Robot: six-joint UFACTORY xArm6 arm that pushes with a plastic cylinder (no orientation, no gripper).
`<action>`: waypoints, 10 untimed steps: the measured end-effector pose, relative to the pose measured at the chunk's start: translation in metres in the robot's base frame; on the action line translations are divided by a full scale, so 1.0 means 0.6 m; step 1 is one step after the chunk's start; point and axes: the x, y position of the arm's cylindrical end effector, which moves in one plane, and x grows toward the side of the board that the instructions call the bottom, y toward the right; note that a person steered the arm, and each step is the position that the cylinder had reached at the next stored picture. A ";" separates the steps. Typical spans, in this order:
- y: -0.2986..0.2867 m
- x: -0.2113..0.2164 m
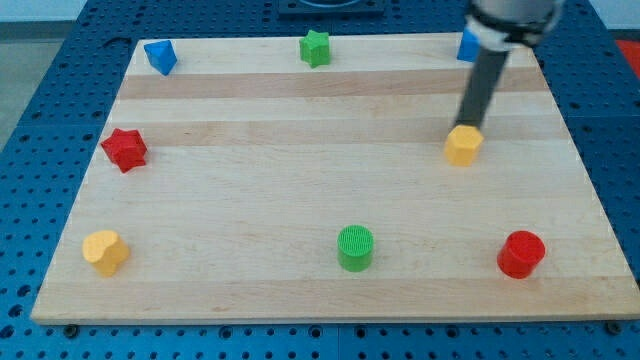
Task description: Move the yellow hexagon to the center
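Clearly, in the single camera view, my tip point(468, 127) sat at the upper edge of the yellow hexagon point(462, 146), touching it or nearly so, on the side toward the view's top right. That placement suited the job as I judged it: a push from there would send the block down and to the view's left, toward the middle of the counter point(300, 190). The end effector was only a plain rod, so it had nothing to clench or release and grasped nothing.

The hexagon lay right of centre, in the upper half. Other blocks ringed the edges: a blue block point(160, 56), green star point(315, 47), red star point(124, 149), yellow heart-like block point(105, 251), green cylinder point(355, 248), red cylinder point(521, 253), and a blue piece point(466, 45) half hidden behind the rod.
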 end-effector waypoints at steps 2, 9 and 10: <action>-0.022 -0.001; -0.080 0.058; -0.122 0.034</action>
